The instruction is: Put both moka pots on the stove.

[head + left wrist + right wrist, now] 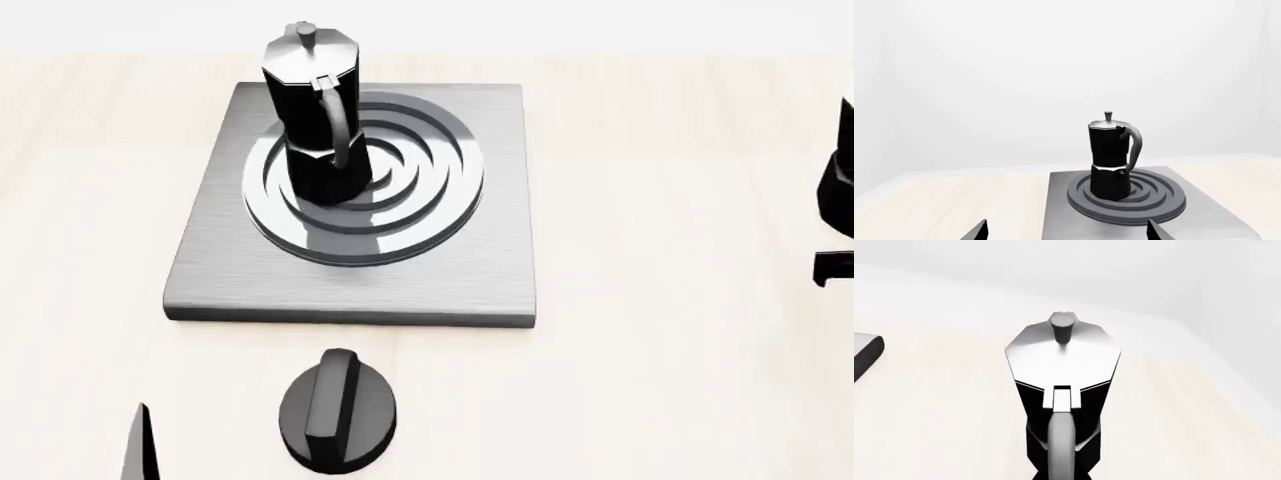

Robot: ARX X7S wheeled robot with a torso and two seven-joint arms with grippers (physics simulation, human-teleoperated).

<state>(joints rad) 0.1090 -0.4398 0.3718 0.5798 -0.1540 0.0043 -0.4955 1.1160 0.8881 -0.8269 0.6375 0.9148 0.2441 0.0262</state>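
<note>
One moka pot (318,120) stands upright on the left part of the burner rings of the stove (441,270), handle towards me; it also shows in the left wrist view (1111,157). My left gripper (1069,231) is open and empty, low in front of the stove (1061,210); one fingertip (140,445) shows in the head view. The second moka pot (1062,365) fills the right wrist view, its handle (1062,440) centred on my right gripper, whose fingers do not show. Dark shapes (838,190) at the head view's right edge are that pot or gripper.
A squat black round knob (338,410) lies on the pale wooden table (667,380) just in front of the stove. The stove's corner (864,352) shows at one side of the right wrist view. A white wall stands behind the table.
</note>
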